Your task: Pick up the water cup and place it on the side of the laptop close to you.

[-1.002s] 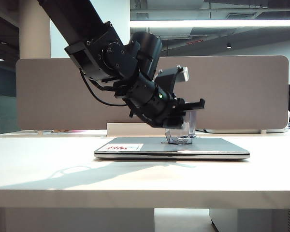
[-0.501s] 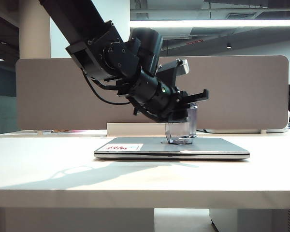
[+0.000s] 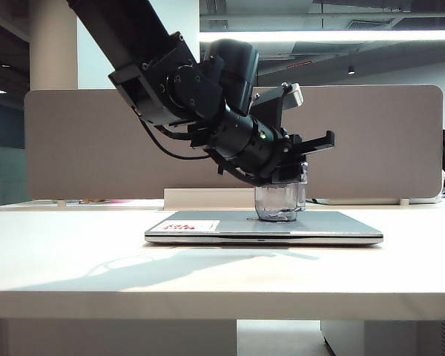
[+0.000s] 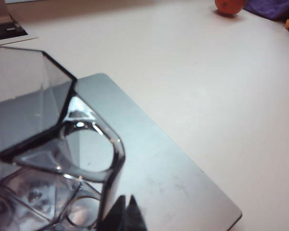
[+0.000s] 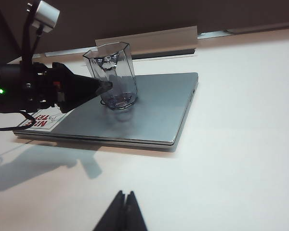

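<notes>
The only print sits on a white sticker [image 5: 44, 121] on the lid of the laptop [image 5: 149, 108]: red letters, of which only what looks like "N", "E" and "TR" can be made out, the rest too blurred.

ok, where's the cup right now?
In the exterior view the cup stands upright on the closed laptop, right of the lid's middle. The left gripper is at it; the cup's base touches the lid.
</notes>
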Tool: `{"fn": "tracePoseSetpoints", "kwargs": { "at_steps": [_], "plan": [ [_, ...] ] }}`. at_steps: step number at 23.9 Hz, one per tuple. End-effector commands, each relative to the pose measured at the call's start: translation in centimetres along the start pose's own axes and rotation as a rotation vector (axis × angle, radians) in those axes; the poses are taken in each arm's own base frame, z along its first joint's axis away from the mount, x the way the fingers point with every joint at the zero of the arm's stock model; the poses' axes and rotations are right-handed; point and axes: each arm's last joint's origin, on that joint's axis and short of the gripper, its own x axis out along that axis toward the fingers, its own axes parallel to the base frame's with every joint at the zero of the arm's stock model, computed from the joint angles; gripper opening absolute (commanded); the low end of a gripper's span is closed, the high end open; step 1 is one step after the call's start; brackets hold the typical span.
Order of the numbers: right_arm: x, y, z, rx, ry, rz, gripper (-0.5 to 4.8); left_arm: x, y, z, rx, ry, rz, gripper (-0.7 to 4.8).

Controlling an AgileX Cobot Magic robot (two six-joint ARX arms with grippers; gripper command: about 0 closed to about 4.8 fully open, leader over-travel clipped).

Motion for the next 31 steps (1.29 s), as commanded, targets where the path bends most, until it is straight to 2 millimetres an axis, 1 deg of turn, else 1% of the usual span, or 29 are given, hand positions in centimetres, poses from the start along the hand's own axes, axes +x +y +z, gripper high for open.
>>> {"fn": "tracePoseSetpoints", "kwargs": {
  "at_steps": [1,6,10,11,12,13,14,15,16,20,21,23,25,29,31],
  "plan": [
    [0.0,0.0,0.0,0.001,-0.003,0.008,-0.05,0.0,0.0,0.1,0.001,0.009,0.000,-0.04],
    [0.0,0.0,-0.2,0.006,0.014,0.006,-0.05,0.0,0.0,0.3,0.005,-0.003,0.008,-0.04],
    [0.0,0.0,-0.2,0.007,0.015,0.006,-0.05,-0.3,0.0,-0.3,0.023,0.101,0.021,-0.04],
    [0.0,0.0,-0.2,0.008,0.016,0.006,-0.06,-0.6,0.0,-0.3,0.027,0.143,0.030,-0.04],
    [0.0,0.0,-0.2,0.022,0.014,0.005,-0.06,-1.3,0.1,-0.1,0.029,0.214,0.064,-0.04],
    [0.0,0.0,-0.2,0.029,0.013,0.005,-0.06,-1.7,0.1,0.2,0.037,0.237,0.085,-0.04],
    [0.0,0.0,-0.2,0.028,0.009,0.006,-0.06,-2.7,0.1,1.0,0.070,0.274,0.108,-0.04],
    [0.0,0.0,-0.1,0.027,0.005,0.007,-0.06,-3.1,0.0,1.4,0.078,0.284,0.107,-0.04],
    [0.0,0.0,0.0,0.024,-0.008,0.007,-0.06,-4.0,-0.1,2.4,0.081,0.290,0.107,-0.04],
    [0.0,0.0,0.4,0.023,-0.044,-0.002,-0.06,-5.6,-0.4,4.3,0.085,0.269,0.103,-0.04],
    [0.0,0.1,0.5,0.019,-0.058,-0.001,-0.06,-6.3,-0.6,5.2,0.095,0.253,0.100,-0.04],
    [0.0,0.1,0.8,0.037,-0.088,-0.010,-0.05,-7.2,-0.8,6.3,0.110,0.229,0.097,-0.04],
    [0.0,0.1,1.2,0.048,-0.121,-0.018,-0.05,-8.0,-0.9,7.1,0.114,0.214,0.092,-0.04],
    [-0.1,0.3,2.0,0.046,-0.127,-0.016,-0.05,-8.7,-1.0,7.7,0.114,0.215,0.092,-0.04],
    [-0.1,0.4,2.8,0.046,-0.127,-0.017,-0.06,-8.9,-1.0,7.9,0.114,0.217,0.092,-0.04]
  ]
}}
